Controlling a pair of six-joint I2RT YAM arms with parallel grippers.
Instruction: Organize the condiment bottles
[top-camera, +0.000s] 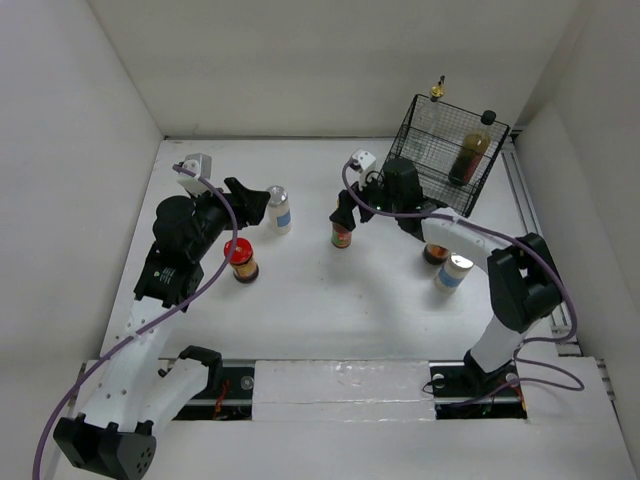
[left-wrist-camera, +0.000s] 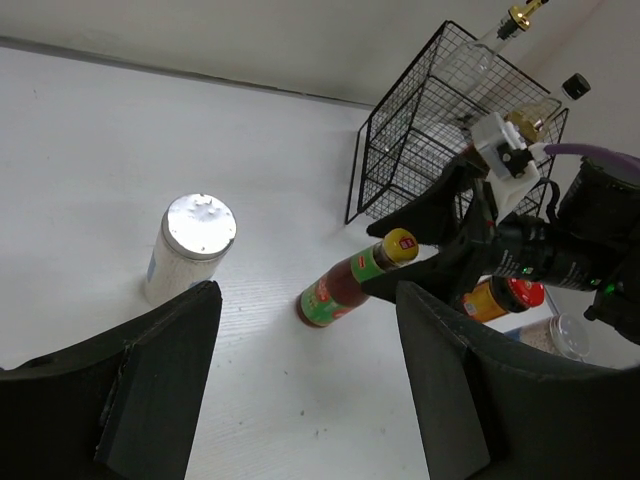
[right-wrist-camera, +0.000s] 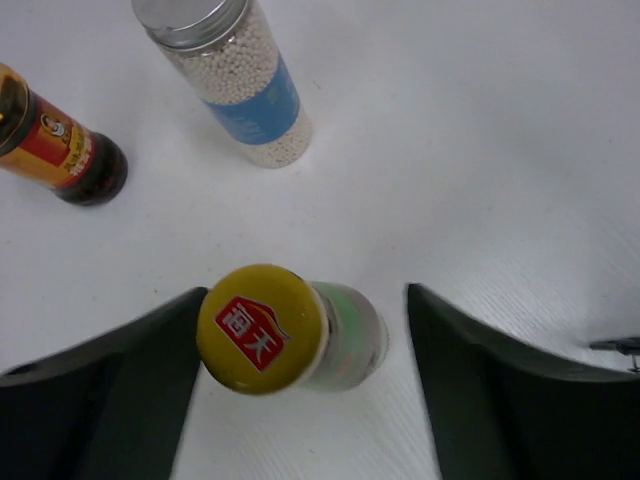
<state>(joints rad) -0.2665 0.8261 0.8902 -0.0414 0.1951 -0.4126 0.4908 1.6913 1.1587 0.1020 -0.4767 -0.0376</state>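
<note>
The small red-brown yellow-capped bottle (top-camera: 343, 236) stands mid-table. My right gripper (top-camera: 349, 214) is open and straddles it, with a gap on one side in the right wrist view (right-wrist-camera: 305, 300). My left gripper (top-camera: 262, 203) is open and empty, just left of a white shaker (top-camera: 279, 209), which shows in its wrist view (left-wrist-camera: 190, 245). A red-lidded jar (top-camera: 240, 260) stands below that shaker. The second red-lidded jar (top-camera: 435, 253) is partly hidden under my right arm, and the second shaker (top-camera: 453, 272) stands beside it. The tall clear gold-capped bottle (top-camera: 437, 92) and the dark black-capped bottle (top-camera: 472, 152) stand in the basket.
The black wire basket (top-camera: 425, 125) stands at the back right against the wall. White walls enclose the table on three sides. A rail (top-camera: 540, 210) runs along the right edge.
</note>
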